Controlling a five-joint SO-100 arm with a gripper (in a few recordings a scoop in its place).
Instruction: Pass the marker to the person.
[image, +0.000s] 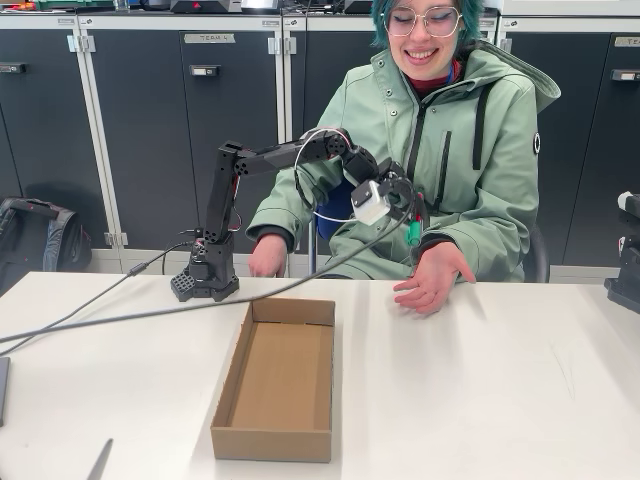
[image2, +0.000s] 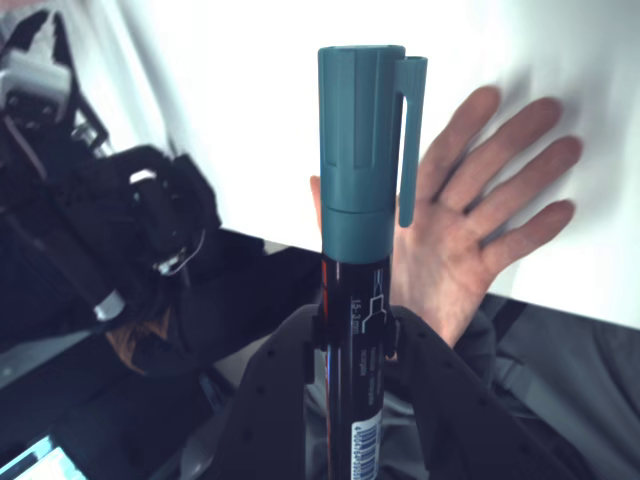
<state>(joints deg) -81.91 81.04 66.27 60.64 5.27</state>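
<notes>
While clenched on the marker (image2: 358, 300) at its barrel, cap end out ahead, gripper (image2: 355, 345) hangs above the person's open palm (image2: 470, 210), marker apart from skin. Best done slowly: lower until cap lies across the palm just below, hold level, wait for fingers (image2: 525, 165) to curl round. Only then part the jaws. Likely risk: letting go early, with a roll off toward the box (image: 276, 380).
</notes>
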